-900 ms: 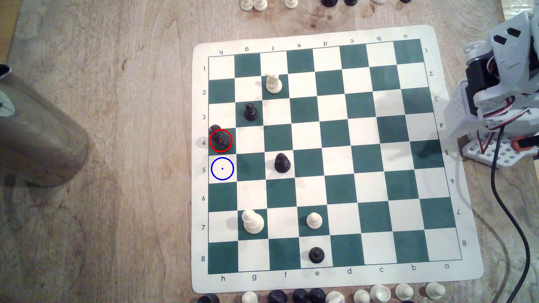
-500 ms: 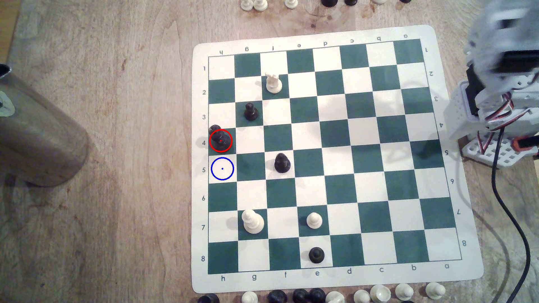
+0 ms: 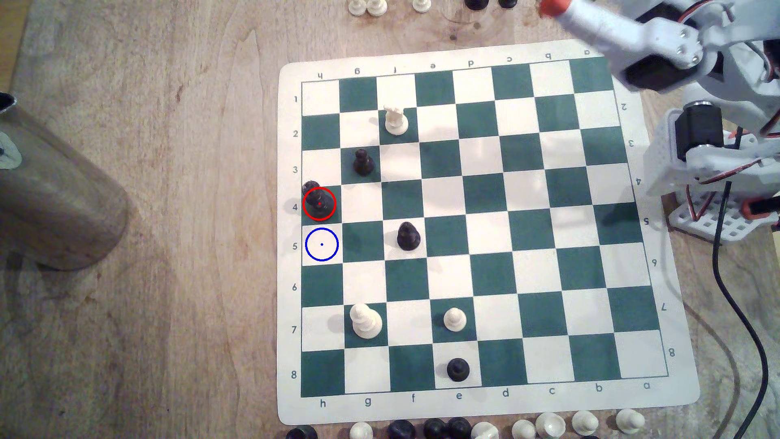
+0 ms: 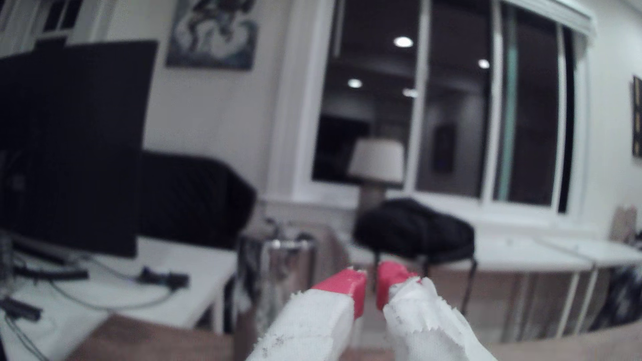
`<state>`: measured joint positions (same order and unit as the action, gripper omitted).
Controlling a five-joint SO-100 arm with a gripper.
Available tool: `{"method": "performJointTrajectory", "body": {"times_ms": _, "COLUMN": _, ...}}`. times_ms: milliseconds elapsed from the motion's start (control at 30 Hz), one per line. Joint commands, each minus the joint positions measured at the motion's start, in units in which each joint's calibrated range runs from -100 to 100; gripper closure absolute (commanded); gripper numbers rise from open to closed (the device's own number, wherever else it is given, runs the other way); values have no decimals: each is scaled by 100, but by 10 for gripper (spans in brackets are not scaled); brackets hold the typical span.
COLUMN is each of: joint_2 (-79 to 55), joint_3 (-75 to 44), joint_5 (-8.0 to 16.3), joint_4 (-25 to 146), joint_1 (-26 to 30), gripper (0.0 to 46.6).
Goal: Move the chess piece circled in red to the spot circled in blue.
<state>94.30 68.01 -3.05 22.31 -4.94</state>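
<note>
The chess piece (image 3: 318, 201), tall and black with a bumpy crown, stands in the red ring on green square h4, at the board's edge on the exterior view's left. The spot (image 3: 321, 244) is the cream square h5 just below it, marked with a blue ring and dot, and nothing stands on it. My gripper (image 3: 551, 7) is raised far away, beyond the board's top right corner. In the wrist view the gripper (image 4: 371, 281) points out into the room. Its red-tipped fingers (image 4: 351, 283) sit nearly together with nothing between them.
On the board (image 3: 658, 380) stand a black pawn (image 3: 362, 162), a black bishop (image 3: 408, 237), another black pawn (image 3: 458, 369) and three white pieces (image 3: 396, 120), (image 3: 365, 321), (image 3: 454, 318). A metal cylinder (image 3: 55, 190) lies at the left. Spare pieces line the top and bottom edges. A black cable (image 3: 743, 321) runs at the right.
The arm has unfolded from its tucked pose at the exterior view's right and swung up. The gripper's red tip now shows at the top edge. No chess piece has moved.
</note>
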Motion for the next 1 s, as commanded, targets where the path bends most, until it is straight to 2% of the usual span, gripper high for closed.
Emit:
{"method": "performJointTrajectory", "body": {"times_ms": 0, "joint_2": -551, "joint_3": -1035, "joint_5": 24, "joint_4": 1241, "joint_1": -18, "gripper": 449}}
{"method": "performJointTrajectory", "body": {"times_ms": 100, "joint_2": -602, "joint_3": -1016, "joint_5": 10, "joint_4": 1250, "joint_1": -50, "gripper": 372}}
{"method": "performJointTrajectory", "body": {"times_ms": 167, "joint_2": -907, "joint_3": -1053, "joint_5": 34, "joint_4": 1307, "joint_1": -57, "gripper": 353}}
{"method": "performJointTrajectory", "body": {"times_ms": 300, "joint_2": -1383, "joint_3": -1316, "joint_5": 0, "joint_4": 1823, "joint_1": -96, "gripper": 264}}
{"method": "performJointTrajectory", "body": {"times_ms": 400, "joint_2": -2147, "joint_3": -2014, "joint_5": 200, "joint_4": 2249, "joint_1": 60, "gripper": 256}}
{"method": "performJointTrajectory", "body": {"times_ms": 567, "joint_2": -2648, "joint_3": -2222, "joint_5": 361, "joint_4": 2339, "joint_1": 357, "gripper": 244}}
{"method": "performJointTrajectory", "body": {"times_ms": 600, "joint_2": -2945, "joint_3": -2422, "joint_5": 474, "joint_4": 2454, "joint_1": 428, "gripper": 242}}
{"method": "performJointTrajectory", "body": {"times_ms": 733, "joint_2": -3760, "joint_3": -2857, "joint_5": 615, "joint_4": 2404, "joint_1": 396, "gripper": 230}}
{"method": "performJointTrajectory", "body": {"times_ms": 967, "joint_2": -4872, "joint_3": -3165, "joint_5": 630, "joint_4": 2126, "joint_1": 318, "gripper": 216}}
